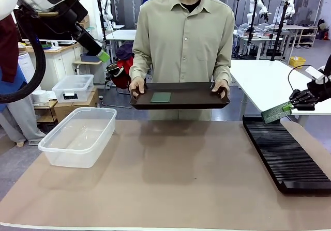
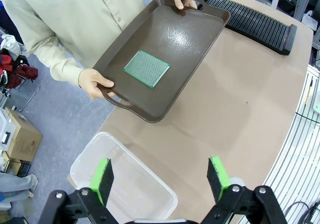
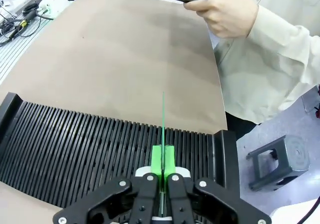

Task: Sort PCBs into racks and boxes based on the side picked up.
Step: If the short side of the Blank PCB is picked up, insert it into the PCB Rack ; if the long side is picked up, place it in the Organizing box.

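Note:
A person holds a dark handled tray (image 1: pixel 181 97) over the table's far edge, with one green PCB (image 1: pixel 160 97) lying flat in it; the same PCB (image 2: pixel 147 69) shows in the left wrist view. My right gripper (image 1: pixel 296 103) is shut on a second PCB (image 1: pixel 276 112), held tilted just above the far end of the long black slotted rack (image 1: pixel 285 153). In the right wrist view this PCB (image 3: pixel 163 119) stands edge-on over the rack's slots (image 3: pixel 75 149). My left gripper (image 2: pixel 160 176) is open and empty, raised high above the clear box (image 1: pixel 80 135) at the table's left.
A smaller clear lidded bin (image 1: pixel 73 88) sits on cardboard cartons beyond the table's left corner. A white table (image 1: pixel 274 83) stands behind the rack. The person's hands (image 1: pixel 137 88) grip the tray handles. A grey stool (image 3: pixel 277 161) stands on the floor beside the rack.

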{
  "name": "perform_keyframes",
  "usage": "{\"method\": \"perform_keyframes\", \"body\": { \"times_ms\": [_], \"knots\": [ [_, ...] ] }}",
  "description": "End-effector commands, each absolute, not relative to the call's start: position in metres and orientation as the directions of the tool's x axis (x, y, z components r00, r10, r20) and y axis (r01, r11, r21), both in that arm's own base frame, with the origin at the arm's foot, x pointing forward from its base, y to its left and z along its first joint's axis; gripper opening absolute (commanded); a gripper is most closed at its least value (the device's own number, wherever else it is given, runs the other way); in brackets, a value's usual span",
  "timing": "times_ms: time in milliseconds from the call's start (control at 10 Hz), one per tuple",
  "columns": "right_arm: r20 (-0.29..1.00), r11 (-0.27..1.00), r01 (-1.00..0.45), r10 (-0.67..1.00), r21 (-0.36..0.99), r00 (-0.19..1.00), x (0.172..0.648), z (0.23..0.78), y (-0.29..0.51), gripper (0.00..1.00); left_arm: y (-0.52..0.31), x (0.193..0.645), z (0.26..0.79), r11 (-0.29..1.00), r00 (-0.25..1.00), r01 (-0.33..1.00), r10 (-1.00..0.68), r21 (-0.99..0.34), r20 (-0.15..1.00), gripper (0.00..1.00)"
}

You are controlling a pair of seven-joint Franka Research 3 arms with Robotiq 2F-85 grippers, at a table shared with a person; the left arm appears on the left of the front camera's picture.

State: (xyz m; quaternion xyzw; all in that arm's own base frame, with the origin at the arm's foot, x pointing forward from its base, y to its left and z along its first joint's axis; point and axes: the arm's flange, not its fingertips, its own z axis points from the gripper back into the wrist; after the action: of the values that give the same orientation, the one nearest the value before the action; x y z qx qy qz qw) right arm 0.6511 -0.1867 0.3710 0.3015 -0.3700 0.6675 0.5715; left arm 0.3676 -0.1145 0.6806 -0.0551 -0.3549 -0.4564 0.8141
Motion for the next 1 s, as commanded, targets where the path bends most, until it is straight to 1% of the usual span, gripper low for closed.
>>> {"method": "perform_keyframes", "body": {
  "times_ms": [0, 900],
  "knots": [
    [0.822, -0.102, -0.98, 0.533, -0.171, -0.2, 0.653, 0.36, -0.184, 0.02, -0.114, 0.367, 0.678, 0.578, 0.335, 0.782, -0.704, 0.232, 0.626, 1.0],
    [0.816, -0.137, -0.975, 0.535, -0.174, -0.22, 0.649, 0.33, -0.173, 0.02, -0.114, 0.367, 0.678, 0.578, 0.335, 0.782, -0.704, 0.232, 0.626, 1.0]
  ]
}}
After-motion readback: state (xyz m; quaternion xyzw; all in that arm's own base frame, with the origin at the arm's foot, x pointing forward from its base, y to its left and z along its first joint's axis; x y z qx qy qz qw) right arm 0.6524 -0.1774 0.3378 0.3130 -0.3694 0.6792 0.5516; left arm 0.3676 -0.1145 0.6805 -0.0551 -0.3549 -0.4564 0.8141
